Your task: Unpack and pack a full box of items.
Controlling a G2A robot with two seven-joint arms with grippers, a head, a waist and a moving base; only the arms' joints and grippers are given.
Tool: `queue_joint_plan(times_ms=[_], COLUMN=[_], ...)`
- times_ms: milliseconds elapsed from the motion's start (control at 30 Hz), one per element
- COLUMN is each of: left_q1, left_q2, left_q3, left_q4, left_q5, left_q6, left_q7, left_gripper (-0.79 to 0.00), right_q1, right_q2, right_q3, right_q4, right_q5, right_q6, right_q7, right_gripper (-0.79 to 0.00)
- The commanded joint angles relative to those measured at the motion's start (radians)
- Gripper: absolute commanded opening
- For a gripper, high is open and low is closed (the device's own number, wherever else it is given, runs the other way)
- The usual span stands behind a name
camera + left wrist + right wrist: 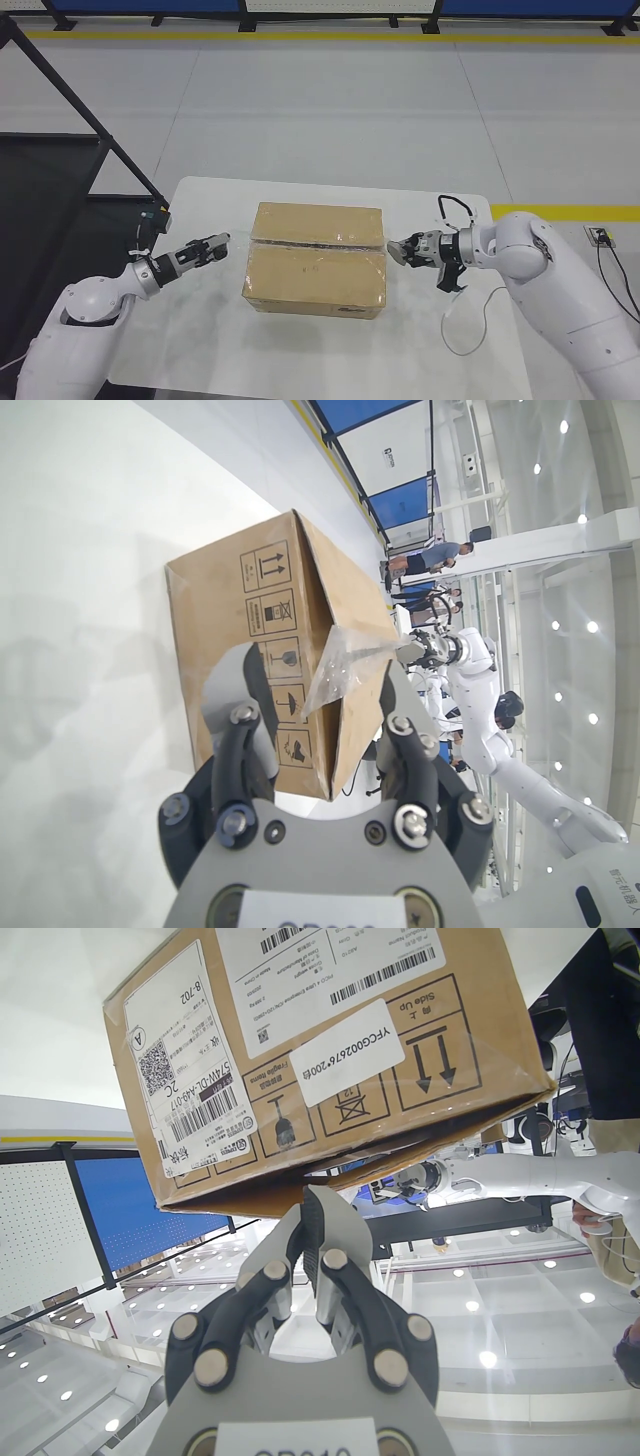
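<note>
1. White bench carries everything.
2. Fingers spread wide, the left claw sits near the left end of the box; the right claw, fingers pressed together on nothing visible, sits just beside its right end.
3. That cardboard box lies closed mid-frame in the top view, taped seam running claw to claw.
4. Loose tape flap faces the left claw, so that arm seems better placed to peel.

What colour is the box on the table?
Plain brown cardboard; the box shows best in the top view.
</note>
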State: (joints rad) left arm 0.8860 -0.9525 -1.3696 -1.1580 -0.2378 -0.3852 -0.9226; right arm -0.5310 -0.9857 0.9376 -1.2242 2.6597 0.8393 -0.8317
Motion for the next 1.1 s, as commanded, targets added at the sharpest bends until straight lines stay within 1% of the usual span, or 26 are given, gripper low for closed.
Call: queue_joint_plan(times_ms=[0,100,167,200,267,300,333,400,433,467,500,600,700,833,1067], left_q1=[0.000,0.010,0.031,0.048,0.084,0.104,0.122,0.153,0.166,0.176,0.183,0.190,0.170,0.110,0.011], left_q2=[0.000,0.004,0.006,0.007,0.010,0.011,0.012,0.015,0.016,0.016,0.016,0.017,0.017,0.009,-0.015], left_q3=[-0.003,-0.022,-0.048,-0.062,-0.092,-0.103,-0.112,-0.124,-0.126,-0.125,-0.123,-0.105,-0.084,-0.029,0.078], left_q4=[0.001,-0.015,-0.049,-0.071,-0.134,-0.167,-0.202,-0.267,-0.295,-0.319,-0.338,-0.378,-0.376,-0.324,-0.215], left_q5=[0.001,0.020,0.023,0.018,0.000,-0.002,-0.003,0.009,0.015,0.017,0.011,-0.005,-0.006,-0.004,0.002], left_q6=[-0.003,-0.026,-0.048,-0.059,-0.081,-0.086,-0.087,-0.080,-0.072,-0.062,-0.049,-0.009,0.048,0.100,0.120], left_q7=[0.007,0.053,0.111,0.139,0.183,0.195,0.200,0.206,0.206,0.200,0.193,0.135,0.079,0.069,0.073], left_gripper=[-0.185,-0.182,-0.166,-0.172,-0.237,-0.339,-0.394,-0.437,-0.502,-0.625,-0.776,-0.785,-0.785,-0.785,-0.785], right_q1=[0.001,0.003,0.005,0.005,0.005,0.005,0.005,0.006,0.006,0.006,0.007,0.006,0.004,0.003,0.003], right_q2=[-0.001,-0.002,-0.002,-0.002,-0.003,-0.003,-0.003,-0.003,-0.003,-0.003,-0.003,-0.003,-0.002,-0.002,-0.003], right_q3=[-0.002,-0.005,-0.006,-0.007,-0.007,-0.008,-0.008,-0.008,-0.009,-0.009,-0.009,-0.009,-0.009,-0.009,-0.013], right_q4=[0.002,0.004,0.005,0.005,0.006,0.006,0.007,0.006,0.006,0.006,0.005,0.003,0.002,0.003,0.003], right_q5=[0.002,0.003,0.003,0.004,0.003,0.003,0.003,0.003,0.003,0.003,0.002,0.000,-0.001,0.001,-0.001], right_q6=[0.000,-0.001,-0.002,-0.003,-0.002,-0.002,-0.003,-0.002,-0.001,-0.001,0.000,-0.001,0.001,0.002,0.004], right_q7=[-0.001,-0.002,-0.002,-0.002,-0.002,-0.002,-0.003,-0.003,-0.003,-0.003,-0.004,-0.002,0.000,0.000,0.003], right_gripper=[-0.785,-0.785,-0.785,-0.785,-0.785,-0.785,-0.785,-0.785,-0.785,-0.785,-0.785,-0.785,-0.785,-0.785,-0.785])
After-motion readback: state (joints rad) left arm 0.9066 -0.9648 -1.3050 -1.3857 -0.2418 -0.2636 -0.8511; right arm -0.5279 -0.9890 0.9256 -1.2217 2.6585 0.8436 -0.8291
